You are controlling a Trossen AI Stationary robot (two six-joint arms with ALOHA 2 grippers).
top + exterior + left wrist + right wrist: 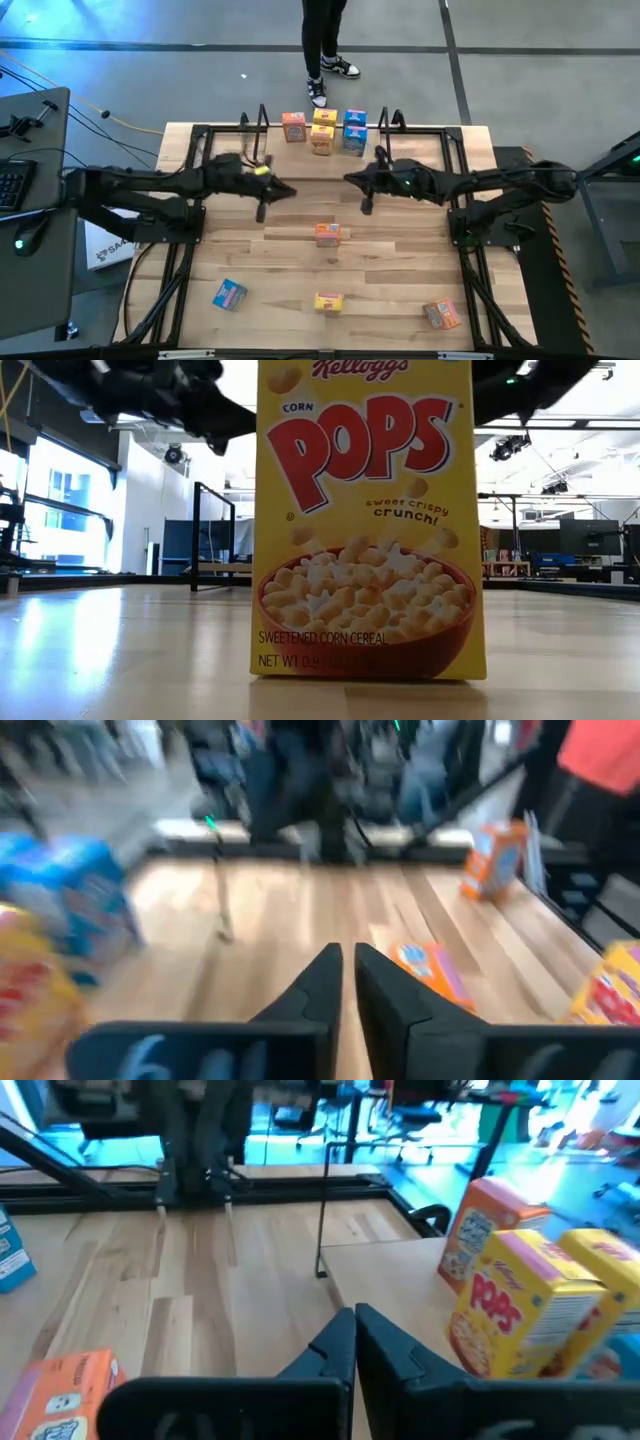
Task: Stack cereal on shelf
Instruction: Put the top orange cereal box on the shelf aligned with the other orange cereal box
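Right, both grippers empty and pressed together: left gripper [290,191] and right gripper [350,178] hover mid-worktop, tips facing each other just in front of the shelf [420,140]. Risk one: the two tips sit near each other, so a reach by either toward the orange box [327,234] between and below them could clip the other arm. Risk two: the stacked boxes [324,131] on the shelf stand close behind; a high swing would knock the yellow Pops box [510,1310] off. Loose cereal remains: blue box [229,294], yellow box [328,302], another orange box [441,314], all near the worktop [400,260] front edge. Arms extend inward, roughly level, wrists high.
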